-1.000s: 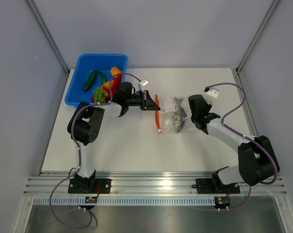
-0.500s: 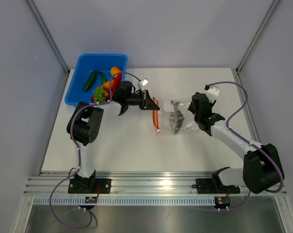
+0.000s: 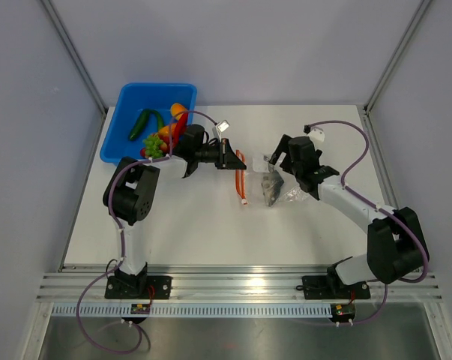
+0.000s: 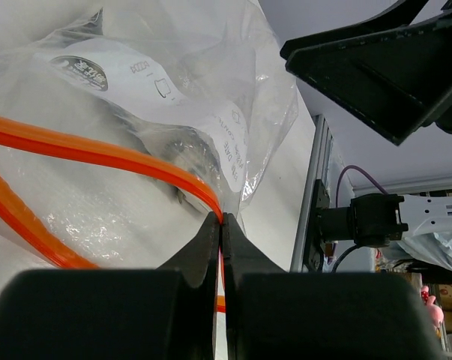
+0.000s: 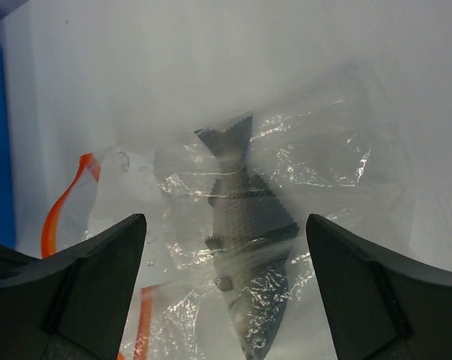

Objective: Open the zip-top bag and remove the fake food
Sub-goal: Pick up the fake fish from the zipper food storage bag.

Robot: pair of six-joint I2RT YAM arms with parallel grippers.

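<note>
Left fingers (image 4: 220, 229) clamp the zip strip (image 4: 98, 154); right fingers (image 3: 276, 160) wide over the fish (image 5: 244, 225); I should pinch only the zip-top bag (image 5: 338, 165) film.

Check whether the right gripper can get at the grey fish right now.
Probably not directly: the right gripper hangs open over the grey fish, but the fish lies inside the zip-top bag, so plastic is in between.

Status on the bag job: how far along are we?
Done: the small clear plastic zip-top bag looks unzipped, its orange zip strip parted, and most plastic toy foods lie in the blue plastic tub. In hand: the left gripper pinches that strip; the right gripper hangs open over the bag. Left: the grey toy fish is inside the bag and needs pulling out.
</note>
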